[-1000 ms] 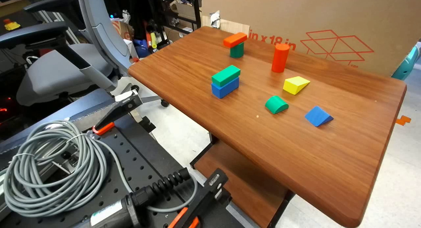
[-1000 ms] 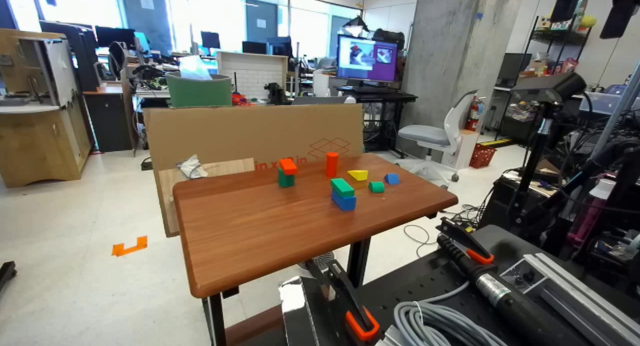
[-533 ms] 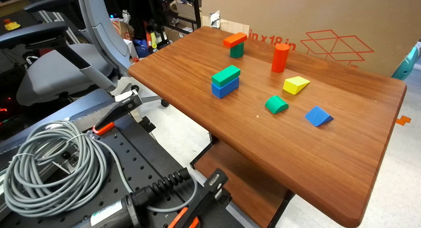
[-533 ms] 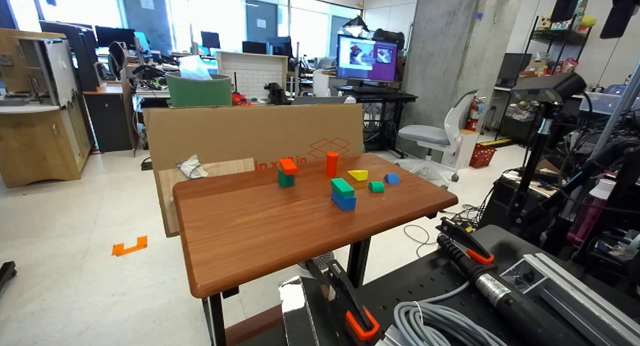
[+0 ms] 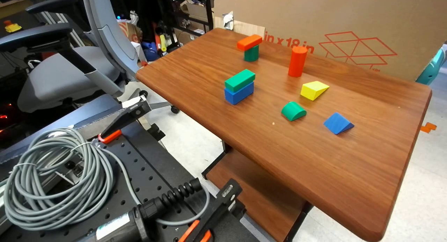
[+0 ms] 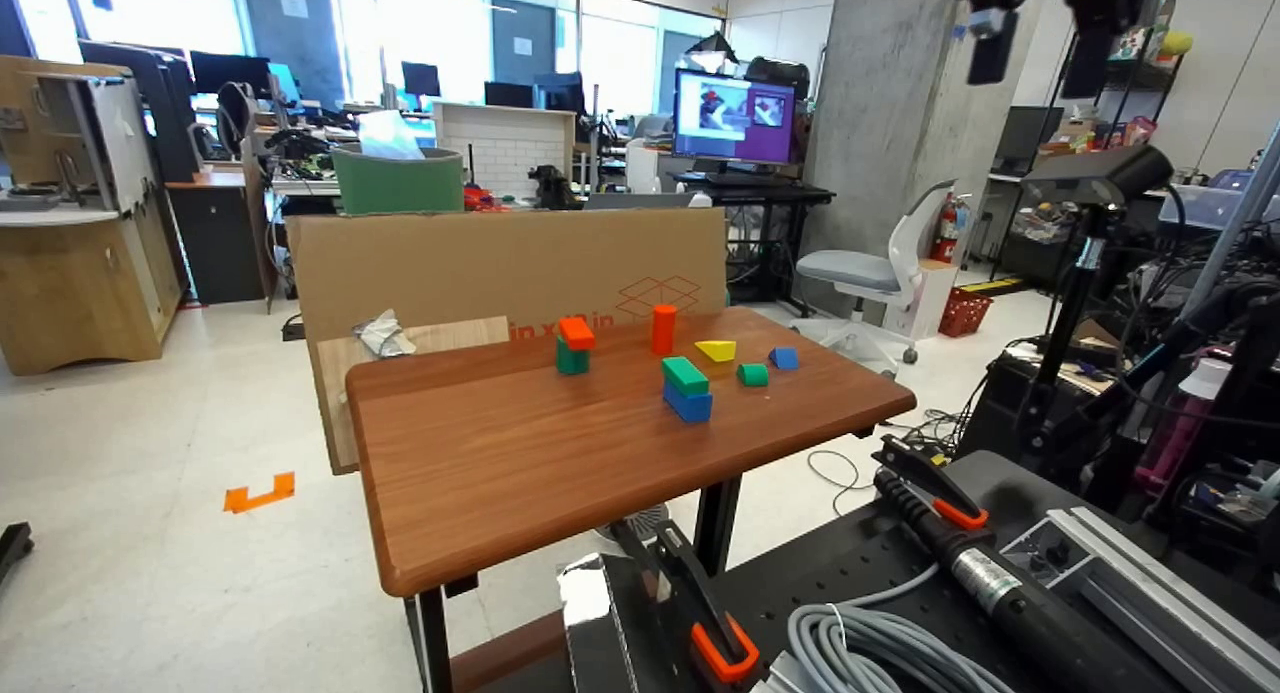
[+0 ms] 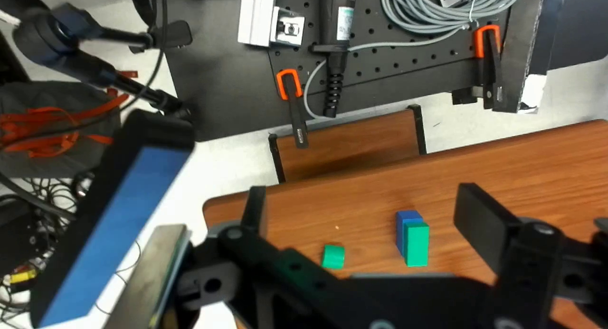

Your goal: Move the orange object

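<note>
Orange block [image 5: 249, 42] tops green block [image 5: 251, 54]; cardboard [image 5: 349, 13] reads "in x 18 in".

Coloured blocks [image 5: 293, 111] on brown table [image 5: 314, 158]

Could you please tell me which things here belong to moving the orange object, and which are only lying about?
For the job:
gripper, open
orange block

Just lying about:
green support, only bearing the orange block
red-orange cylinder
yellow wedge
blue wedge
green half-round
green block on blue block
grey cable
</note>
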{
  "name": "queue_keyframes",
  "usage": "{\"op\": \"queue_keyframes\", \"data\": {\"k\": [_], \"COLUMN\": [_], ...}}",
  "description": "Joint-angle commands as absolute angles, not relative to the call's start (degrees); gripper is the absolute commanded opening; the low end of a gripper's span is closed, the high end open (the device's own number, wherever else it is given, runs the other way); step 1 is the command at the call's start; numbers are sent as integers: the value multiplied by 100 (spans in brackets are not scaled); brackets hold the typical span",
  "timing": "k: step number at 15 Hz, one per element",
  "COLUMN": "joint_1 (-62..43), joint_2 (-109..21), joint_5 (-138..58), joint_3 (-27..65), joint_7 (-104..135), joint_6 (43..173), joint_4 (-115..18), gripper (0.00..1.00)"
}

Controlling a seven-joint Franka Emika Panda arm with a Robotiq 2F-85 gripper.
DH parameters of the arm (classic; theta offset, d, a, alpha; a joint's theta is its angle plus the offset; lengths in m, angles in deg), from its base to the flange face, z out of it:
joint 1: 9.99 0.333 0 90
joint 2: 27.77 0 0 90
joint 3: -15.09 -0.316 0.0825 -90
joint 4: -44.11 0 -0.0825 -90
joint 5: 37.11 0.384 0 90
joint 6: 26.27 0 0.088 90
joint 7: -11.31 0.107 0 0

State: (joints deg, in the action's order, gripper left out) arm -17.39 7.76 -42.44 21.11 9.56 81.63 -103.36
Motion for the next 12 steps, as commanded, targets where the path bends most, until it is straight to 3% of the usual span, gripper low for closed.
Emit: {"op": "queue_keyframes", "data": {"k": [1,12], "joint_1": [-1313,-799], "joint_2": [-245,-3246], "joint_5": [-4223,-4466], "joint_3": [1589,991], "joint_7": [1284,2143], "joint_6": [8820,9597], "joint_4": [-9959,-8064], "gripper": [100,100]}}
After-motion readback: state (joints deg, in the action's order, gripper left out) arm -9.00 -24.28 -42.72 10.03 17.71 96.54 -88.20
